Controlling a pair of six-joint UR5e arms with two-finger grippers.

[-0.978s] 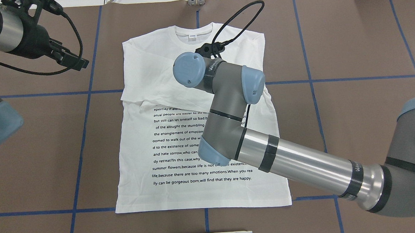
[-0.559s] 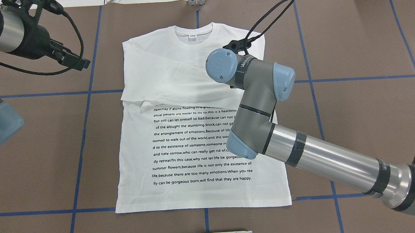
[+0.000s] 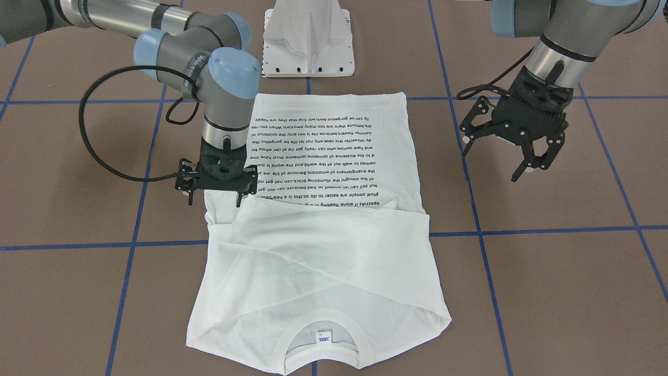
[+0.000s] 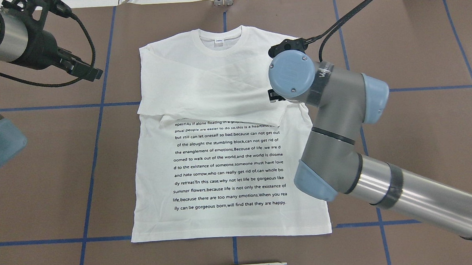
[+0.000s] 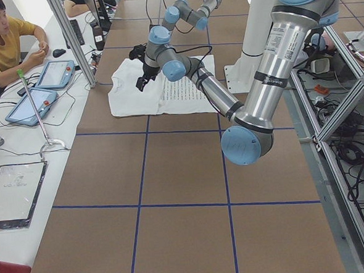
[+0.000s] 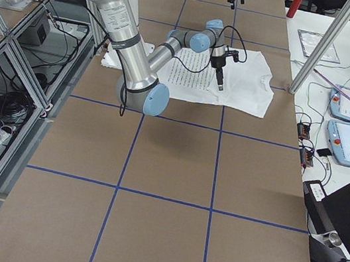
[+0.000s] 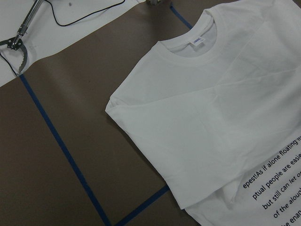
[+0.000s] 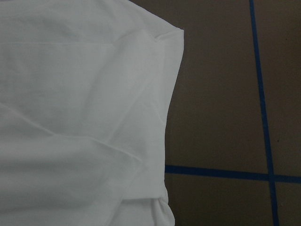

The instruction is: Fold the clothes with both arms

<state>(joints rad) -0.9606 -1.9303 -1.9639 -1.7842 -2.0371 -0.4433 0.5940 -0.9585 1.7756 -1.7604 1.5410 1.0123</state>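
Directly under the right end effector lies the T-shirt edge

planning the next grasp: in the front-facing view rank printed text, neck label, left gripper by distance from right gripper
1. printed text, beside the right gripper
2. neck label, at the collar
3. left gripper, beyond the shirt's far side
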